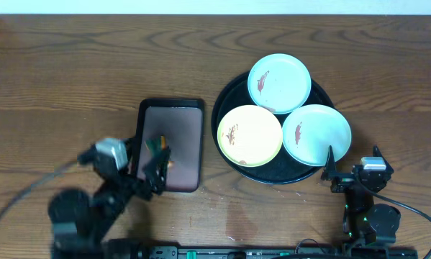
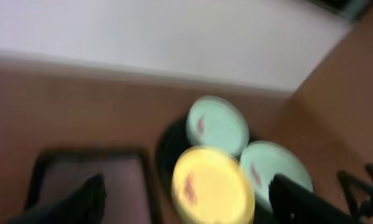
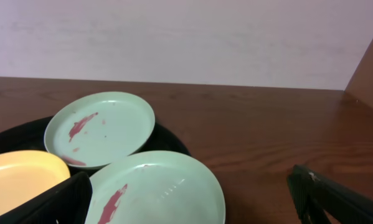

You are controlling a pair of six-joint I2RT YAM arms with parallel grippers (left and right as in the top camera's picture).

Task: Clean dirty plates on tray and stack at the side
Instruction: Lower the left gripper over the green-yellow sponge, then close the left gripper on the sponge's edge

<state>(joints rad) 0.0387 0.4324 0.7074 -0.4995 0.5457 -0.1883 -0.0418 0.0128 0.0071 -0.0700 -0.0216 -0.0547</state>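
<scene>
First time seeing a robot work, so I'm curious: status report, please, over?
Both claws open: left claw over small maroon tray, right claw beside black tray. Three smeared plates on it, none stacked. Nothing covering them.

three smeared plates (image 2: 212,186), black tray (image 2: 166,147), blurred

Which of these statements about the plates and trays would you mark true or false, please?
1. All three plates sit on the round black tray. True.
2. The yellow plate is clean. False: it carries a reddish-brown smear.
3. In the overhead view, the maroon tray lies left of the black tray. True.
4. The right fingers grip the near mint plate. False: they stand open, holding nothing.
</scene>
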